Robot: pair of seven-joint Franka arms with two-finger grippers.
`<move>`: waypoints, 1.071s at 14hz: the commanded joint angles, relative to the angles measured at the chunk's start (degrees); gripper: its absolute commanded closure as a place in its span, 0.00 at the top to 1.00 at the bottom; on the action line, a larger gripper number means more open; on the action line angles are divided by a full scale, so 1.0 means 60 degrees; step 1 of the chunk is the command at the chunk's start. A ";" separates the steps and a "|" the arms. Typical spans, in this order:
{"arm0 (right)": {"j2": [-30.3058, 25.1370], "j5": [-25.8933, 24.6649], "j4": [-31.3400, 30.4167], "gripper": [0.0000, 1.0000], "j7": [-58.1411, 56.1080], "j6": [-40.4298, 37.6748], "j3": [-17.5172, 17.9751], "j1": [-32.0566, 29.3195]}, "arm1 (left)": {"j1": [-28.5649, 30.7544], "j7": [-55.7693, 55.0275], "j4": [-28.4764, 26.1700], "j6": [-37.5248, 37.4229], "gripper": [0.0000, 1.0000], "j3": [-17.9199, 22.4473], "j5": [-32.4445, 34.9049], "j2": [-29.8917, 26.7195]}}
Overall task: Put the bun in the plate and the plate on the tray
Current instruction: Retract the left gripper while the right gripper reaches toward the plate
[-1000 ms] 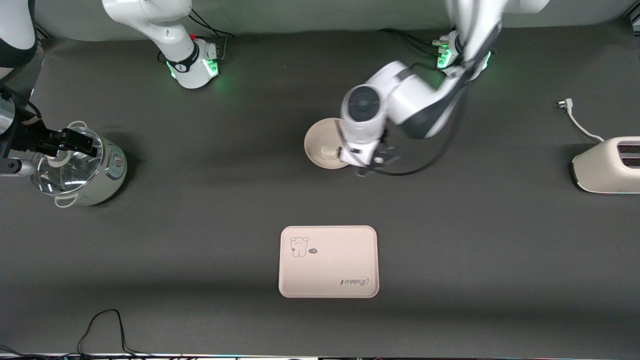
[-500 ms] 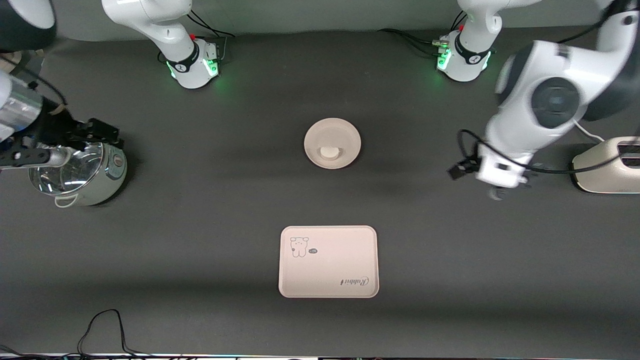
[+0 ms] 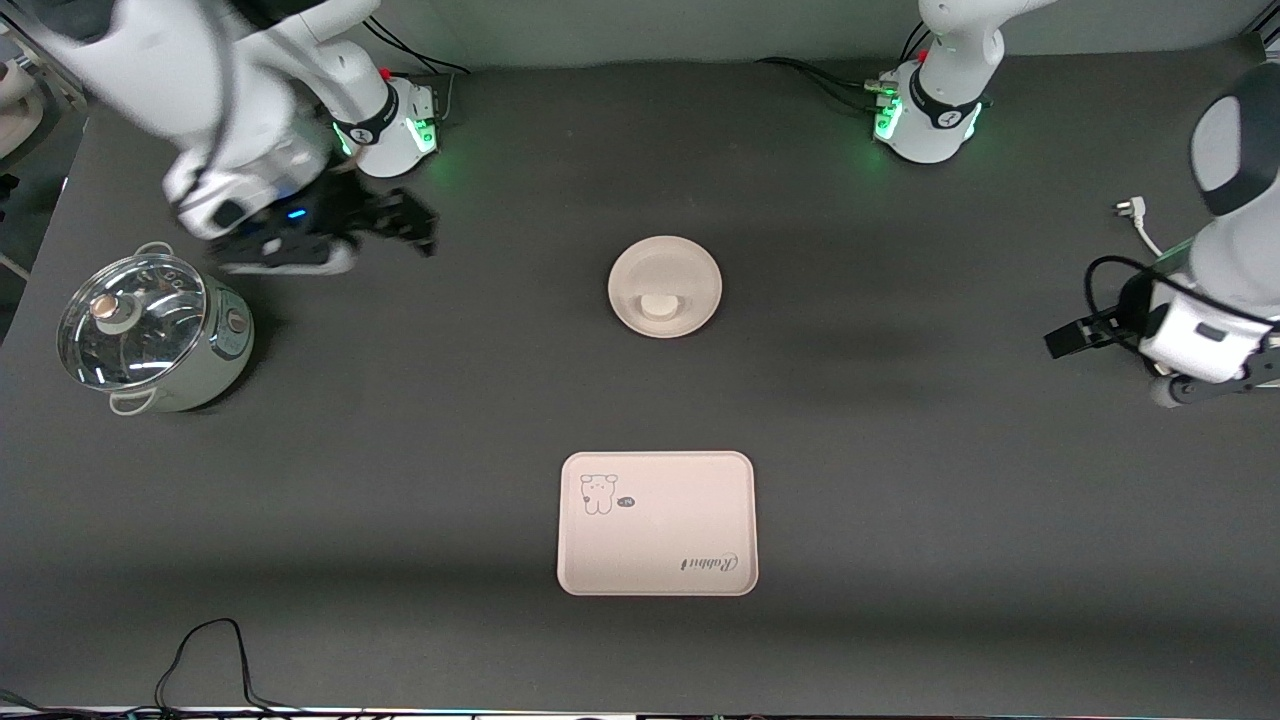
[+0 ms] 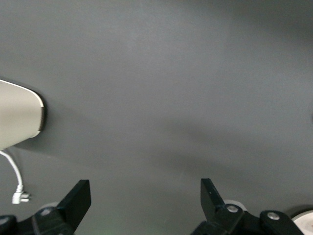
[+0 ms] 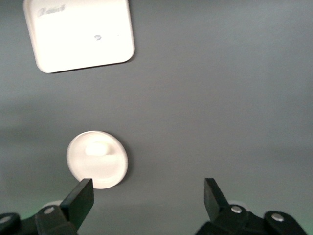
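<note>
The small white bun (image 3: pixel 657 304) lies in the round cream plate (image 3: pixel 690 262) at mid-table. The printed tray (image 3: pixel 656 523) sits nearer the front camera, apart from the plate. My right gripper (image 3: pixel 415 228) hangs open and empty over bare table, between the pot and the plate. In the right wrist view, the right gripper (image 5: pixel 147 191) shows the plate (image 5: pixel 117 171), bun (image 5: pixel 98 148) and tray (image 5: pixel 80 32) ahead of it. My left gripper (image 3: pixel 1185 385) is open and empty over the left arm's end of the table. The left gripper (image 4: pixel 145 188) has only table between its fingers.
A glass-lidded pot (image 3: pixel 150 335) stands at the right arm's end. A white toaster (image 4: pixel 19 117) and its plug (image 3: pixel 1128 208) lie at the left arm's end. A black cable (image 3: pixel 210 650) loops near the front edge.
The left arm swung away from the plate to its own end, beside the toaster. The right arm left the pot and moved toward the plate. The bun stays in the plate.
</note>
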 commanded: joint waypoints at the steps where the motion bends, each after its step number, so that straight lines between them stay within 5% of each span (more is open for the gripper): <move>1: -0.0157 0.0672 -0.0426 1.00 0.0841 0.0540 -0.0164 0.0931 | 0.0172 0.0301 0.0333 -0.0371 1.00 -0.0140 0.0026 -0.0137; 4: -0.0143 0.0822 -0.0777 1.00 0.1367 0.1140 -0.0150 0.1810 | -0.0105 0.0563 0.0348 -0.0722 1.00 0.0238 0.0041 -0.0224; 5: -0.0114 0.0822 -0.0880 1.00 0.1397 0.1273 -0.0150 0.2103 | -0.0802 0.0899 0.0348 -0.0839 1.00 0.1024 0.0012 -0.0341; 8: 0.0164 0.0822 -0.1217 1.00 0.1689 0.1932 -0.0135 0.3011 | -0.4505 0.0931 0.0129 -0.0855 1.00 0.5019 -0.0061 -0.0605; 9: 0.0281 0.0822 -0.1246 1.00 0.1705 0.2049 -0.0135 0.3130 | -0.5023 0.0931 0.0070 -0.0826 1.00 0.5582 -0.0076 -0.0634; 15: 0.0268 0.0720 -0.2751 1.00 0.1691 0.3540 -0.0150 0.3351 | -0.5028 0.0946 0.0099 -0.1160 1.00 0.5617 -0.0296 -0.0547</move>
